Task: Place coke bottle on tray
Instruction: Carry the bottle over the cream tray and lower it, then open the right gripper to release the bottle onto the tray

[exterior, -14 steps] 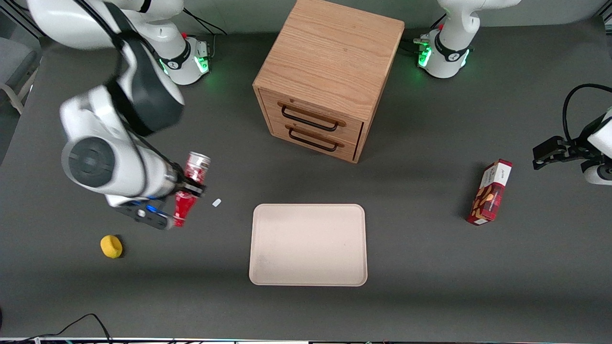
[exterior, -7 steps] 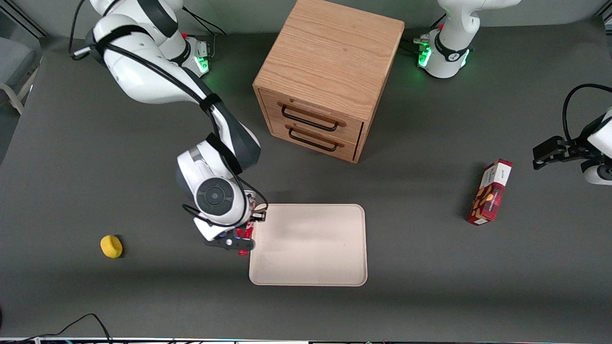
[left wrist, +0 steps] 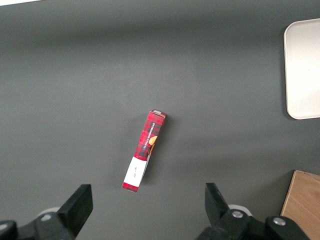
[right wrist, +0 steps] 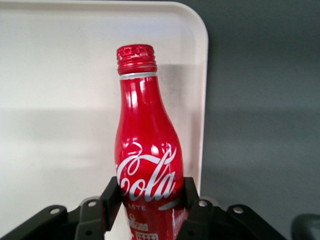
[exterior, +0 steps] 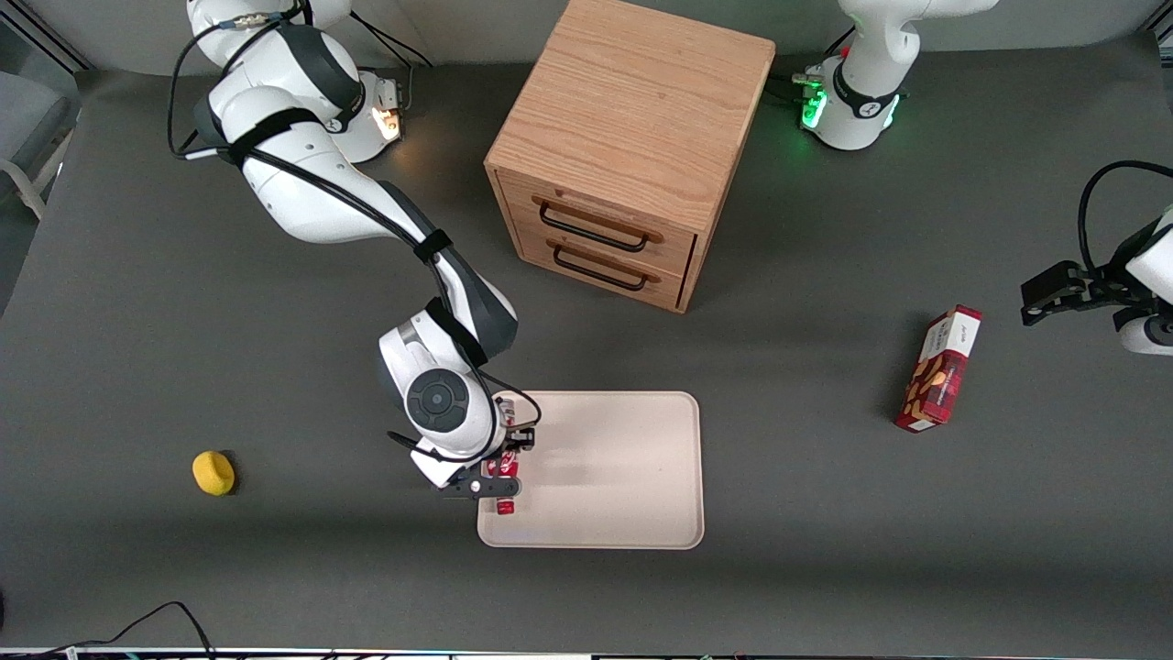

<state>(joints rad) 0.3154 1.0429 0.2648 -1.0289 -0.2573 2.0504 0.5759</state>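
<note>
Yellow and small, a rounded object (exterior: 213, 473) sits alone toward the working arm's end of the table, well apart from the action and unlikely to matter.

Next comes the right gripper (exterior: 499, 467), poised over the tray's corner nearest that end. Its jaws are clamped on the coke bottle (exterior: 503, 484), low on the body below the white script. In the right wrist view the dark fingers (right wrist: 112, 200) press both flanks of the coke bottle (right wrist: 147, 165), and the red cap points away from the wrist. Whether the bottle touches the tray yet cannot be told.

This placement is the main risk. The pale beige tray (exterior: 623, 477) is broad, yet the bottle hangs right along its rim. The wrist view shows the tray (right wrist: 60, 75) edge running just beside the glossy red body. Let go here, the bottle could catch the low rim, tip and roll onto the grey table. Being slim and led by its narrow neck, it would probably not stand; a drop from any height would likely send it skidding. Carrying it nearer the tray's middle before opening would cut that risk.

The wooden two-drawer cabinet (exterior: 632, 137) stands farther from the front camera than the tray, out of the way.

Lastly, the red snack box (exterior: 939, 371) lies toward the parked arm's end, untouched.
</note>
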